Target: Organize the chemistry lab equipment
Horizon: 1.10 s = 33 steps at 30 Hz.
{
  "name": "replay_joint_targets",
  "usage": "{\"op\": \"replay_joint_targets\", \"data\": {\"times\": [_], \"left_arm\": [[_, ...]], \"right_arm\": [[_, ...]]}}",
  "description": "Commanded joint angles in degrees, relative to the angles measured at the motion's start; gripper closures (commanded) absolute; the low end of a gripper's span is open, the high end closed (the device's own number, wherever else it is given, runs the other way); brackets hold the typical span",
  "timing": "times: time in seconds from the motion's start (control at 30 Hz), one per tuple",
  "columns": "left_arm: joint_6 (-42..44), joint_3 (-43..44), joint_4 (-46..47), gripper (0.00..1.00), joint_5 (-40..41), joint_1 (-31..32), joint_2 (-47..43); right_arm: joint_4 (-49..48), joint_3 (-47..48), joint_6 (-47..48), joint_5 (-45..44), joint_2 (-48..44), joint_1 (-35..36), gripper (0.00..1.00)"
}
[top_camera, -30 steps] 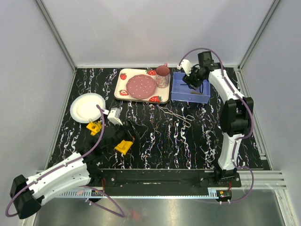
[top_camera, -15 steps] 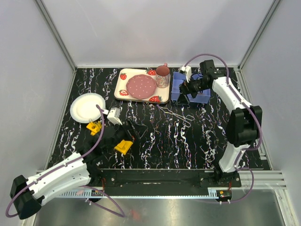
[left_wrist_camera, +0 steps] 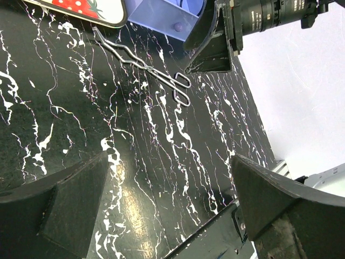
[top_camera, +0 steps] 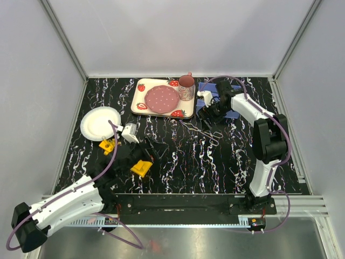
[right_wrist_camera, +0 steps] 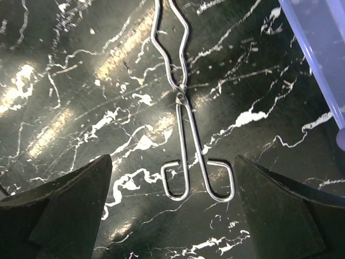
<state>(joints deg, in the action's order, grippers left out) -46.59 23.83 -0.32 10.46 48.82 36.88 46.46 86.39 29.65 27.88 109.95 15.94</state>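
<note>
Thin wire tongs (right_wrist_camera: pixel 181 96) lie flat on the black marbled table, their two loop handles (right_wrist_camera: pixel 197 181) pointing at my right gripper (right_wrist_camera: pixel 172 213). That gripper is open and hovers just above the handles with nothing between its fingers. From above, the right gripper (top_camera: pixel 208 114) hangs over the handle end of the tongs (top_camera: pixel 202 129), in front of the blue bin (top_camera: pixel 233 109). My left gripper (top_camera: pixel 150 153) is open and empty, well above the table between two yellow rack pieces (top_camera: pixel 108 145) (top_camera: pixel 141 168). Its wrist view also shows the tongs (left_wrist_camera: pixel 141 65).
A strawberry-print tray (top_camera: pixel 141 106) with a pink plate and a cup stands at the back, left of the blue bin (left_wrist_camera: pixel 161 16). A round white plate (top_camera: pixel 101 123) lies at the left. The bin's edge (right_wrist_camera: pixel 318 48) sits close on the right gripper's right.
My right gripper has come out of the blue bin, opened wide, and swung left and forward to hover over the tongs. The left arm has stayed put.
</note>
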Motion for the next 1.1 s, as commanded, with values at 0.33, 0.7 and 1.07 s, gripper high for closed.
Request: {"op": "replay_joint_targets", "data": {"times": [0.33,0.7,1.07], "left_arm": [[-2.97,7.54,12.14,0.01,-17.2,-9.17,21.89],[-10.54,19.75,27.13,0.01,-15.22,-11.38,51.43],[-17.39,22.48,35.55,0.1,-2.55,-12.43,66.55]], "right_arm": [[-1.63,-3.76,1.28,4.36,-8.25,1.37,0.0],[-15.75,-22.13,-2.91,18.51,-29.95,-6.35,0.0],[-25.1,-33.57,-4.34,32.15,-37.35,-12.34,0.0]]}}
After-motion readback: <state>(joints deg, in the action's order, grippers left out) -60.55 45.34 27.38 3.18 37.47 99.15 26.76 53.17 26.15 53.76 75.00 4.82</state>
